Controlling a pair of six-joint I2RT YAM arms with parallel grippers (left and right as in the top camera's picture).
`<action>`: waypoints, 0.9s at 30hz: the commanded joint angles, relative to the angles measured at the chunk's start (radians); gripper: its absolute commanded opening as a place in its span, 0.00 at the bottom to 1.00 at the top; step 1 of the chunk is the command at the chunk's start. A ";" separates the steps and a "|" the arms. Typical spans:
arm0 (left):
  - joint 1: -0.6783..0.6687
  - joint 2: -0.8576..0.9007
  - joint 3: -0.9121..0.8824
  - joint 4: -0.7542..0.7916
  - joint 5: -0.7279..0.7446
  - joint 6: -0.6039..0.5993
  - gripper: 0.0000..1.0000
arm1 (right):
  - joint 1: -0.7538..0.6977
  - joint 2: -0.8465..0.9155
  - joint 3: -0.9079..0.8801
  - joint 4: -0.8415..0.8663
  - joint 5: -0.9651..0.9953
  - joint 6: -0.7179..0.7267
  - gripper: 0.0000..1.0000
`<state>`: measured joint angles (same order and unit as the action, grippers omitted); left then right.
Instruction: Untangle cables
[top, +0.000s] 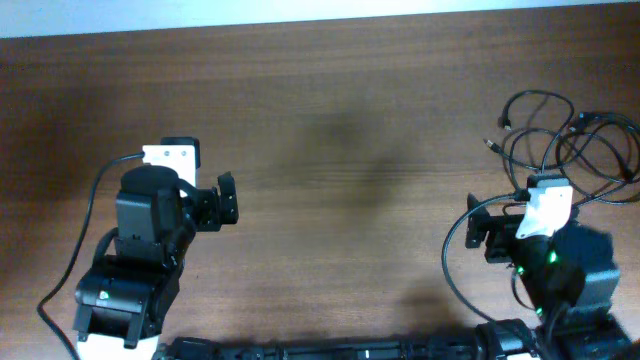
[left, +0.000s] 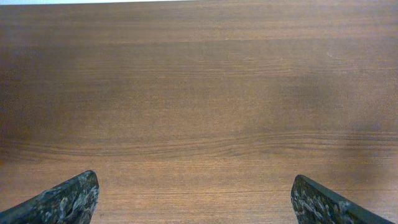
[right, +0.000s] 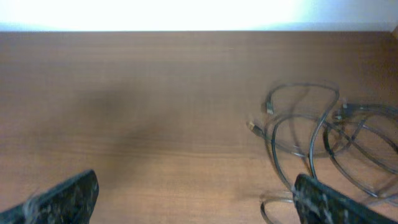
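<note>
The cables (top: 570, 145) are thin black cords lying in loose overlapping loops at the table's far right, with small plug ends toward their left side. In the right wrist view the cables (right: 311, 127) lie ahead and to the right, and one loop passes beside the right finger. My right gripper (right: 196, 200) is open and empty; overhead it (top: 492, 235) sits just in front and left of the cables. My left gripper (left: 196, 202) is open and empty over bare wood; overhead it (top: 222, 202) is far left of the cables.
The brown wooden table (top: 350, 130) ends at a pale far edge (top: 320, 12). Thicker black arm wires run beside each arm base, one at the left (top: 85, 215) and one at the right (top: 452, 265).
</note>
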<state>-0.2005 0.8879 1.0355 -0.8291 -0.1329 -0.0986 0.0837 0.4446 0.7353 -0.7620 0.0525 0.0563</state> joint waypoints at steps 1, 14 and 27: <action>0.005 -0.002 -0.008 0.002 -0.014 -0.006 0.99 | 0.027 -0.161 -0.198 0.225 -0.014 0.000 0.99; 0.005 -0.002 -0.008 0.002 -0.014 -0.006 0.99 | -0.018 -0.441 -0.588 0.760 -0.018 0.001 0.99; 0.005 -0.002 -0.008 0.002 -0.014 -0.006 0.99 | -0.064 -0.441 -0.730 0.722 0.019 -0.037 0.99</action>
<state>-0.2005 0.8883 1.0317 -0.8280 -0.1360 -0.0986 0.0299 0.0101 0.0113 0.0044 0.0635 0.0463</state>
